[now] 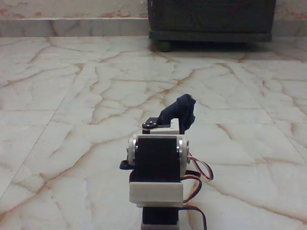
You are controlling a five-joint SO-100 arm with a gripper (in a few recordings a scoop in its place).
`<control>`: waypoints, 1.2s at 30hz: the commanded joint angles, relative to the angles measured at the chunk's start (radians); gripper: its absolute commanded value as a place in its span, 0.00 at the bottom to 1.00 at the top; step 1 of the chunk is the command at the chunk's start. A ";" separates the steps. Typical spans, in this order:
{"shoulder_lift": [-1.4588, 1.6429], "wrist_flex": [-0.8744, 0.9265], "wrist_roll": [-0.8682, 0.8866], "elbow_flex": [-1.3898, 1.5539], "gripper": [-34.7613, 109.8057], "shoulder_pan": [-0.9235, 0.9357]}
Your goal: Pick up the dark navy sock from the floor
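The dark navy sock is a lumpy bundle standing up at the far end of my arm, just above the black wrist servo. My gripper is shut on the sock, with the fabric covering the fingers. The bundle hangs well above the floor, glossy cream marble with reddish-brown veins. I see the arm from behind, low in the middle of the fixed view.
A dark wooden cabinet on small feet stands against the back wall, to the right. Red and black wires loop off the arm's right side. Open tiles spread to the left, to the right and ahead of the arm.
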 commanded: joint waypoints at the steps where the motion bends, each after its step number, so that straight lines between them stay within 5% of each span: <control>1: 0.031 0.005 0.003 0.000 0.24 0.011; 36: 0.031 0.018 -0.018 0.002 0.24 0.006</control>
